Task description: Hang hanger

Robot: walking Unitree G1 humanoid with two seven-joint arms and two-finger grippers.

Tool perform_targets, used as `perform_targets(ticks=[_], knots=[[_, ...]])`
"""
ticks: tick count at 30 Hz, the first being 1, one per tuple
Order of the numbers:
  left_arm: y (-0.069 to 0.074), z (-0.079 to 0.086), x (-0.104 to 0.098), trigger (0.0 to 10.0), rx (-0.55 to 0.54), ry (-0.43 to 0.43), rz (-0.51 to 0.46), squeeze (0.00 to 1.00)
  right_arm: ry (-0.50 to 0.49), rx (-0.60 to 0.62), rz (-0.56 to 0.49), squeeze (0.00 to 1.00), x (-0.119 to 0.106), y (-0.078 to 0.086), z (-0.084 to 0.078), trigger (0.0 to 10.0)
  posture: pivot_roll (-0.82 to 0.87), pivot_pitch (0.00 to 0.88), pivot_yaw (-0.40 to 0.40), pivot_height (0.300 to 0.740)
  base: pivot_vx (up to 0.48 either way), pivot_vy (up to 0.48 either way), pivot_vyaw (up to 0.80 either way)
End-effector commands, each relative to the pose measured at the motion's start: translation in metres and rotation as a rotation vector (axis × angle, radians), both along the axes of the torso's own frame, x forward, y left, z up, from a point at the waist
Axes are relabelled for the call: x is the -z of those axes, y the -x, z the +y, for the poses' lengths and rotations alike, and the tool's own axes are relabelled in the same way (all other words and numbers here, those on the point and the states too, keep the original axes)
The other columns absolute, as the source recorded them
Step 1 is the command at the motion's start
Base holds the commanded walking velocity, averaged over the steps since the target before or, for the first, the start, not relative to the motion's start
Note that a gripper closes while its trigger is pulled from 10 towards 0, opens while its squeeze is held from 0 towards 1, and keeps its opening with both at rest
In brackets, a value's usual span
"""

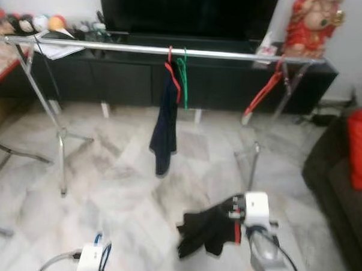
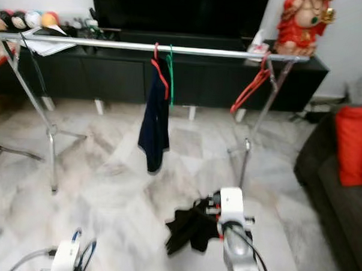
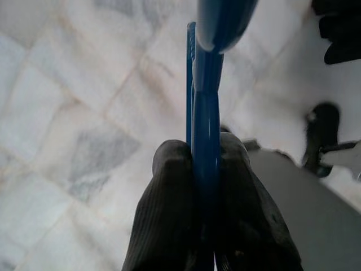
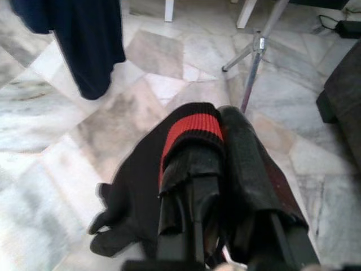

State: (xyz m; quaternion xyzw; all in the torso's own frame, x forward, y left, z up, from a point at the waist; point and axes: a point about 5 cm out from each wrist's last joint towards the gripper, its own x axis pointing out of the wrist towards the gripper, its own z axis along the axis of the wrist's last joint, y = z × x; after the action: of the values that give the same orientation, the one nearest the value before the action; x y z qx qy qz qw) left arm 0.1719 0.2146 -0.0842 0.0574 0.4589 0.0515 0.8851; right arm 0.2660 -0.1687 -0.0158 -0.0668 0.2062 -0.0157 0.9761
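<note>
Well above the floor, the left gripper (image 1: pixel 101 252) clasps a thin blue hanger (image 1: pixel 105 253). Seen from its wrist, the hanger (image 3: pixel 204 113) stands edge-on between both fingers (image 3: pixel 169 192). The right gripper (image 4: pixel 217 152) clutches a black garment (image 4: pixel 135 197).

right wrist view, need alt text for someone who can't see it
The right pincer is shut on a black garment with a red stripe, which drapes over its fingers above a pale marble floor. Beyond it, a dark navy garment hangs down, and a metal rack leg stands on the floor beside a dark sofa edge.
</note>
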Motion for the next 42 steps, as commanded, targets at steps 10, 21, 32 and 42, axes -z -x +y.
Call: perform_targets(ticks=[10, 21, 32, 42], knots=[[0.002, 0.001, 0.001, 10.0, 0.021, -0.012, 0.014, 0.00, -0.001, 0.002, -0.007, 0.00, -0.003, -0.004, -0.002, 10.0, -0.07, 0.063, -0.032, 0.740, -0.119, 0.000, -0.72], [-0.003, 0.003, -0.002, 10.0, 0.026, -0.012, 0.000, 0.00, 0.000, -0.002, -0.006, 0.00, -0.003, -0.006, -0.001, 10.0, -0.07, 0.052, -0.028, 0.740, 0.000, 0.000, -0.80], [-0.039, 0.001, -0.022, 10.0, 0.117, 0.009, -0.131, 0.00, -0.002, -0.046, -0.043, 0.00, -0.014, -0.018, 0.001, 10.0, -0.08, 0.042, -0.019, 0.740, 0.000, 0.000, -0.41], [-0.101, -0.010, -0.076, 10.0, 0.560, 0.101, -0.332, 0.00, 0.230, -0.297, -0.077, 0.00, -0.039, -0.043, 0.006, 10.0, -0.07, 0.030, -0.015, 0.740, 0.000, 0.000, 0.00]])
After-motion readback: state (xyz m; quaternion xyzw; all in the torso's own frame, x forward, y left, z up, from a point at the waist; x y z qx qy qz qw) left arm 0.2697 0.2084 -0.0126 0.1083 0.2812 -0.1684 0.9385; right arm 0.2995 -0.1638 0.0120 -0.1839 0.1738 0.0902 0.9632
